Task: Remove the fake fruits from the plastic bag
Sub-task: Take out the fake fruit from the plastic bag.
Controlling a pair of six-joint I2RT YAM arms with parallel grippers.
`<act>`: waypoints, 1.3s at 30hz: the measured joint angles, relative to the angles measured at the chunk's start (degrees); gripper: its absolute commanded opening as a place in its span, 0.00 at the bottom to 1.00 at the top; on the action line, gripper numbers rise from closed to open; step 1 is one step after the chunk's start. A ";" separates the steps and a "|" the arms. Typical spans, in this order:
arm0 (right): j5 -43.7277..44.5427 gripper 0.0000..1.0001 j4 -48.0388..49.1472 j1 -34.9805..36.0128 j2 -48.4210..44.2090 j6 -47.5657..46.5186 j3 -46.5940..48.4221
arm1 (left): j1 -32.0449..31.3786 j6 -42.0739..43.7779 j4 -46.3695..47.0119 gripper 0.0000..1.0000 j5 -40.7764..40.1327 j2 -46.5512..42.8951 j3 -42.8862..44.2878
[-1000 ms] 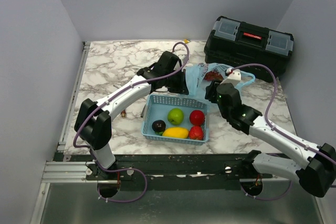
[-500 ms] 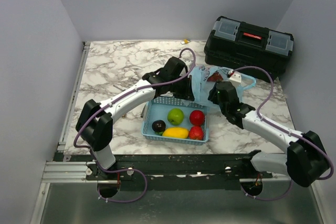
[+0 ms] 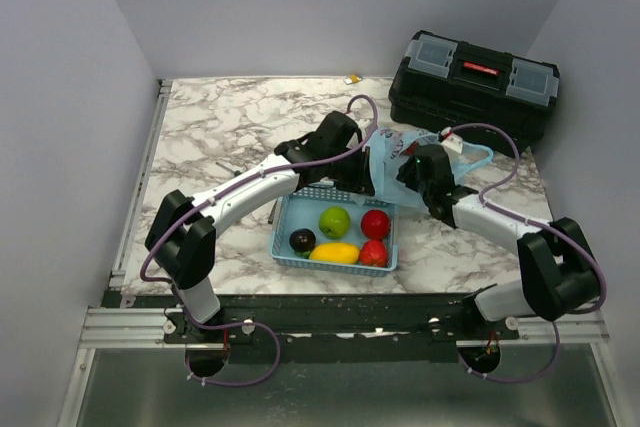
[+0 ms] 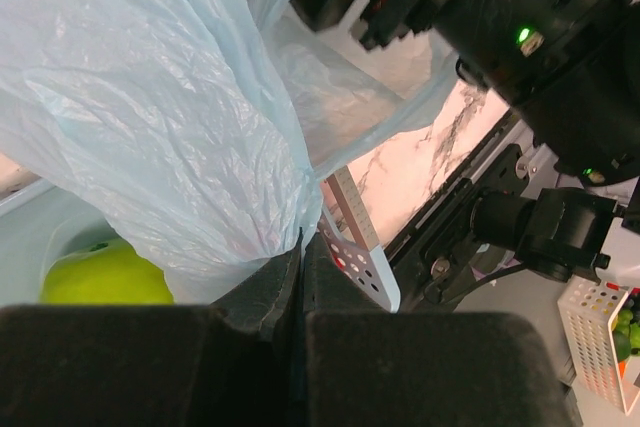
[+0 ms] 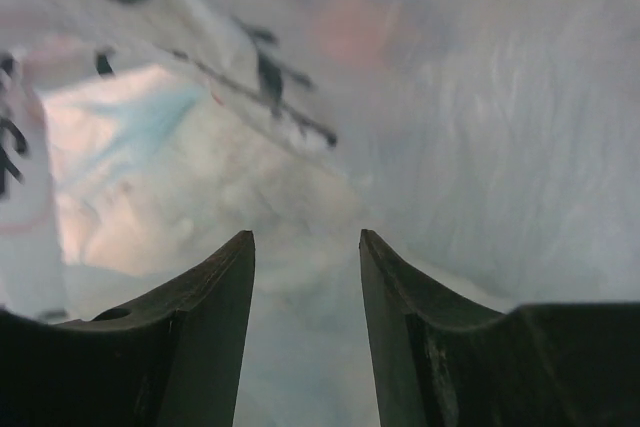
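counting five pieces sitting in the one basket [image 3: 300, 209]: green apple [image 3: 334, 221], red apple [image 3: 375, 224], strawberry [image 3: 373, 253], yellow fruit [image 3: 335, 252] and a dark plum [image 3: 302, 241]. one plastic bag [image 3: 384, 159] is hanging just behind the basket's far right corner, between the two arms. the left gripper [image 4: 301, 247] is pinching fully closed on a fold of bag film right above the basket. the right gripper [image 5: 305, 247] is sitting inside the bag, jaws a little apart, gripping nothing. only the left wrist view is showing that pinch; only the overhead view is showing the one black toolbox [image 3: 472, 82] well beyond the basket.
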 measured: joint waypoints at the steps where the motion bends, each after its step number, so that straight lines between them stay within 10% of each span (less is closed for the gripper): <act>1: -0.22 0.50 0.59 -0.50 0.68 0.42 0.90 | 0.00 0.00 0.00 0.00 0.00 0.00 0.00; 9: -2.01 0.52 5.88 -5.35 8.90 5.51 6.03 | -0.37 0.02 -0.02 0.00 -0.17 0.00 0.00; 21: -10.34 0.87 19.65 -7.96 22.95 4.11 9.46 | -0.85 0.24 -0.44 0.00 -0.55 0.02 0.07; 39: -11.47 0.92 30.34 -7.98 35.23 2.19 18.58 | -4.98 1.51 -3.52 0.00 -0.74 1.33 8.85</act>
